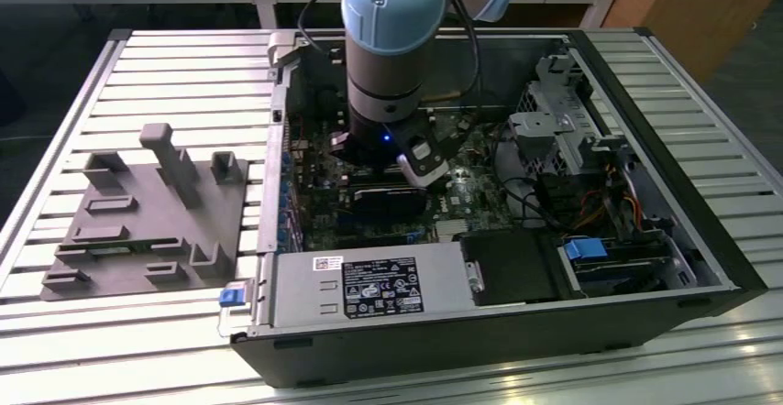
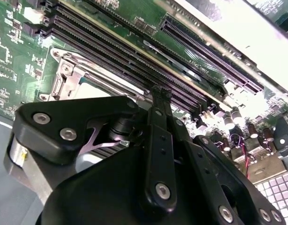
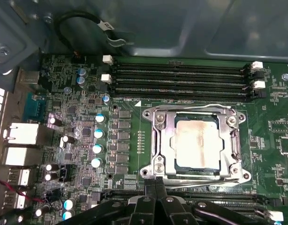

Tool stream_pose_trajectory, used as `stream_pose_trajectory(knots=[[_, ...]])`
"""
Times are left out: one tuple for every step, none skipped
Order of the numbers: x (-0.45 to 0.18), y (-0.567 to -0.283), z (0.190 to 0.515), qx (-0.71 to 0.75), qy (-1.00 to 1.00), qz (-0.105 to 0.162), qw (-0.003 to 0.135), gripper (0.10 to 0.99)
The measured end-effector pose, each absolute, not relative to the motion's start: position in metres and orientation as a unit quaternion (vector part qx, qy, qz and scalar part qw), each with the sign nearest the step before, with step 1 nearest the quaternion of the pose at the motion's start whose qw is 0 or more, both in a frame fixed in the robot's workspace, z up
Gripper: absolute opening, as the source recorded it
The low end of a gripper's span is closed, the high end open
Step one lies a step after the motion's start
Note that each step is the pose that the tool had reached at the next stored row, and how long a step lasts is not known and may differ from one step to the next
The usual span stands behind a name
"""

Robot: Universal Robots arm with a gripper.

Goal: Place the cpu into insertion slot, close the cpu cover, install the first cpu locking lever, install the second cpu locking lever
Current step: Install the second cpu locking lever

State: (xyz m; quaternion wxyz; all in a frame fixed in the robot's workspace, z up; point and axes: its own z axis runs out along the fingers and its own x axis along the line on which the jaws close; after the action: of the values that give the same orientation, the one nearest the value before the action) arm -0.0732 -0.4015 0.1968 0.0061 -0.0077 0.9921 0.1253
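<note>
In the first wrist view the cpu (image 3: pixel 196 142) lies flat in the insertion slot (image 3: pixel 155 165), its dull metal top showing through the cut-out of the cpu cover (image 3: pixel 163 140), which lies down over it. Thin wire levers run along two sides of the socket, one (image 3: pixel 205 180) by my fingertips and one (image 3: pixel 191 107) on the side by the memory slots. My gripper (image 3: pixel 155 182) is shut, its tips at the socket's edge beside the nearer lever. The second wrist view shows the gripper (image 2: pixel 161 90) next to the cover (image 2: pixel 71 70). The exterior view has the gripper (image 1: pixel 416 171) low inside the computer case.
Long black memory slots (image 3: pixel 181 79) flank the socket, with capacitors (image 3: pixel 99 133) and rear ports (image 3: pixel 22 136) beyond. In the exterior view a grey fixture block (image 1: pixel 147 213) lies at the left of the case, a power supply (image 1: pixel 367 286) at the front and a drive cage (image 1: pixel 563 121) at the right.
</note>
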Motion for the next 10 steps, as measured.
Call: stream_pose_trajectory(knots=[[-0.0733,-0.4015,0.1964,-0.008,0.992,0.127,0.006,0.106],[-0.0733,-0.4015,0.196,-0.008,0.992,0.129,0.006,0.106],[-0.0734,-0.4015,0.1954,-0.008,0.991,0.13,0.006,0.106],[-0.0734,-0.4015,0.195,-0.008,0.991,0.131,0.006,0.106],[-0.0735,-0.4015,0.1947,-0.008,0.991,0.132,0.006,0.106],[-0.0738,-0.4016,0.1944,-0.008,0.991,0.133,0.006,0.106],[-0.074,-0.4016,0.1942,-0.008,0.991,0.134,0.006,0.106],[-0.0743,-0.4016,0.194,-0.008,0.991,0.136,0.006,0.106],[-0.0744,-0.4015,0.1938,-0.008,0.991,0.137,0.006,0.106],[-0.0745,-0.4016,0.1937,-0.008,0.99,0.138,0.006,0.106]])
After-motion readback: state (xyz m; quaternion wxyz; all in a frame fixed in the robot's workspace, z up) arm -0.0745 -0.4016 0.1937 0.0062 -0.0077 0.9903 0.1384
